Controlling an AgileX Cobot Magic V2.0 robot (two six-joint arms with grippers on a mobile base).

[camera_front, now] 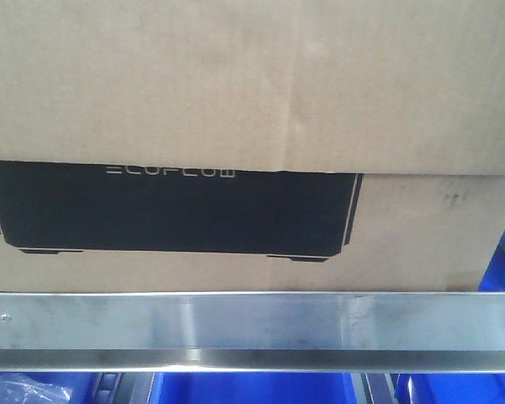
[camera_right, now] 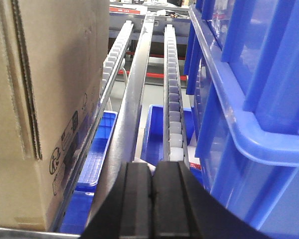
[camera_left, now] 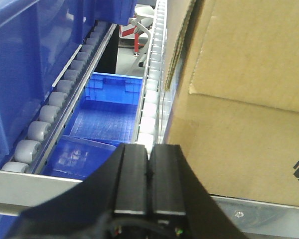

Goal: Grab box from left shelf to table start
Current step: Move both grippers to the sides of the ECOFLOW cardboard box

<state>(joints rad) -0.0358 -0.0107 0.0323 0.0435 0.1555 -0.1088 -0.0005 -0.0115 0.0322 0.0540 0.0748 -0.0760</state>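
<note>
The brown cardboard box [camera_front: 252, 84] fills the front view, its black ECOFLOW panel [camera_front: 172, 206] facing me, resting on the left shelf behind the brushed-steel front rail [camera_front: 252, 320]. In the left wrist view the box [camera_left: 244, 109] stands to the right of my left gripper [camera_left: 149, 149], which is shut and empty, just before the rail [camera_left: 269, 216]. In the right wrist view the box [camera_right: 45, 99] stands to the left of my right gripper [camera_right: 152, 167], also shut and empty. Neither gripper touches the box.
Blue plastic bins flank the box: one at the left [camera_left: 25, 59], one at the right [camera_right: 254, 99], more on the level below [camera_left: 109, 104]. Roller tracks [camera_left: 55, 104] [camera_right: 173, 99] run back along the shelf. A steel divider rail [camera_right: 134, 104] lies beside the box.
</note>
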